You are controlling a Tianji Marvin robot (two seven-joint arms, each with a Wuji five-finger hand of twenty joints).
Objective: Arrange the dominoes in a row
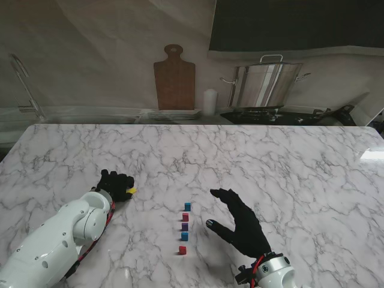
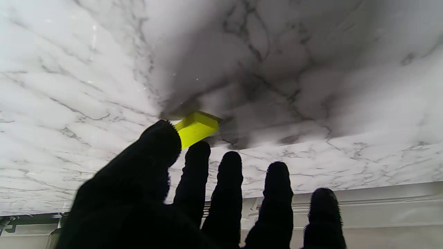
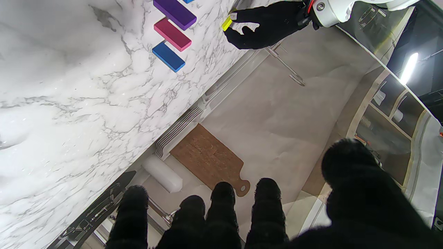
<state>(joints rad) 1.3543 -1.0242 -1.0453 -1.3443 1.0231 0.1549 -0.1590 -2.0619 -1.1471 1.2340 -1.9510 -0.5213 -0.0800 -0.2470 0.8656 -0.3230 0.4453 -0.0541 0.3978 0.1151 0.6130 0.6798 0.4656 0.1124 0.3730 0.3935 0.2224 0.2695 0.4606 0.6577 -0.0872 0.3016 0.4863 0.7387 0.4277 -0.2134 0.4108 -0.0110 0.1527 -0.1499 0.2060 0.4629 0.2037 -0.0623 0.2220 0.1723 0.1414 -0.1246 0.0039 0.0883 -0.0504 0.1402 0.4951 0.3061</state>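
Several small standing dominoes form a short row running away from me near the table's middle: a blue domino (image 1: 187, 206) farthest, then a magenta domino (image 1: 185, 216), a purple domino (image 1: 185, 227), another blue one (image 1: 185, 236) and a red domino (image 1: 182, 250) nearest. The far three also show in the right wrist view: purple (image 3: 174, 14), magenta (image 3: 172, 34), blue (image 3: 168, 56). My left hand (image 1: 116, 185) is left of the row, thumb and index finger pinching a yellow domino (image 1: 131, 190) (image 2: 195, 128) low over the marble. My right hand (image 1: 240, 222) hovers just right of the row, fingers spread, holding nothing.
Along the back wall, beyond the marble table's (image 1: 288, 162) far edge, stand a wooden cutting board (image 1: 174, 78), a stack of plates (image 1: 174, 113), a white cylinder (image 1: 209, 102) and a steel pot (image 1: 264, 84) on a stove.
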